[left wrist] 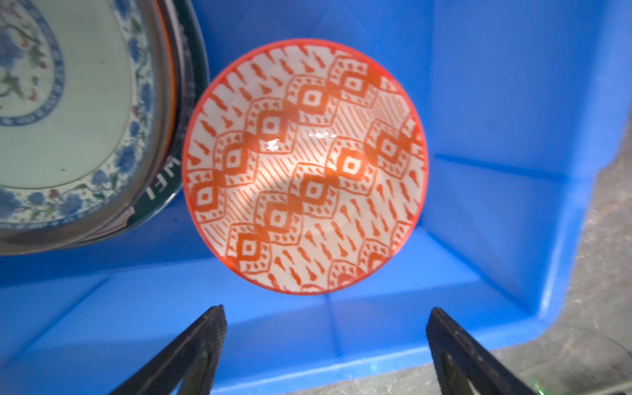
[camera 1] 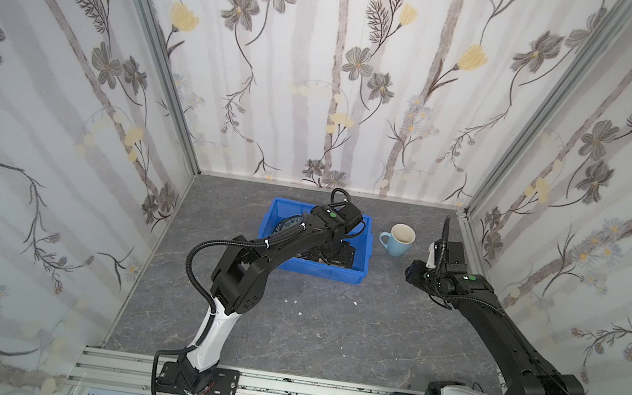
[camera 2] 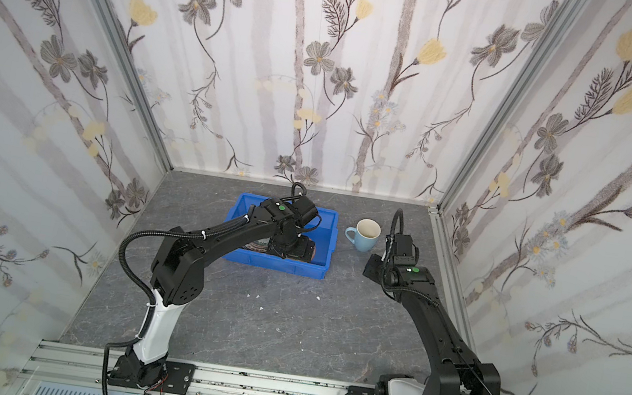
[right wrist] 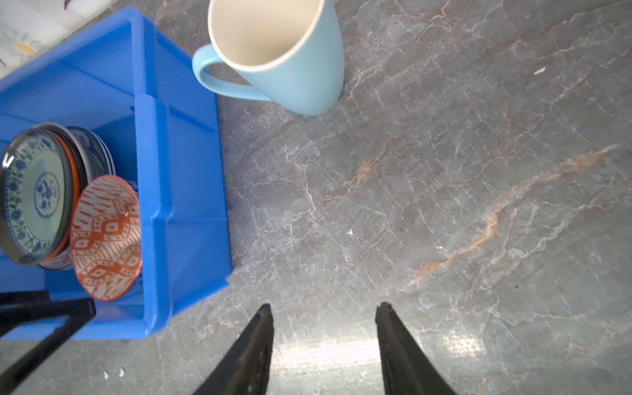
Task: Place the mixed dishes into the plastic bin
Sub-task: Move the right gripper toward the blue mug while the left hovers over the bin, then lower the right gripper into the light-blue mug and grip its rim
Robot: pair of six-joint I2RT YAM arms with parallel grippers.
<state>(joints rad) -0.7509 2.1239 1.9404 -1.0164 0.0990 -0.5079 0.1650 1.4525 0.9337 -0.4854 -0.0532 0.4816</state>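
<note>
The blue plastic bin point(camera 1: 284, 203) point(camera 2: 329, 214) sits at the back middle of the table. Inside it a stack of plates point(left wrist: 68, 113) point(right wrist: 37, 195), a blue-flowered one uppermost, lies beside the small orange-patterned bowl point(left wrist: 304, 164) point(right wrist: 106, 239). My left gripper point(left wrist: 326, 314) point(camera 2: 298, 248) hovers over the bin's near side, open, with nothing between its fingers; the bowl rests free of it. A pale blue mug point(camera 1: 398, 241) point(camera 2: 363, 236) point(right wrist: 290, 68) stands upright on the table right of the bin. My right gripper point(right wrist: 325, 309) point(camera 1: 413, 271) is open above bare table, short of the mug.
Small white crumbs point(camera 1: 293, 300) dot the grey marble table point(camera 1: 328, 334). Flowered walls close the left, back and right sides. An aluminium rail point(camera 1: 320, 394) carrying both arm bases runs along the front edge. The left arm's elbow point(camera 1: 240, 276) rises in front of the bin.
</note>
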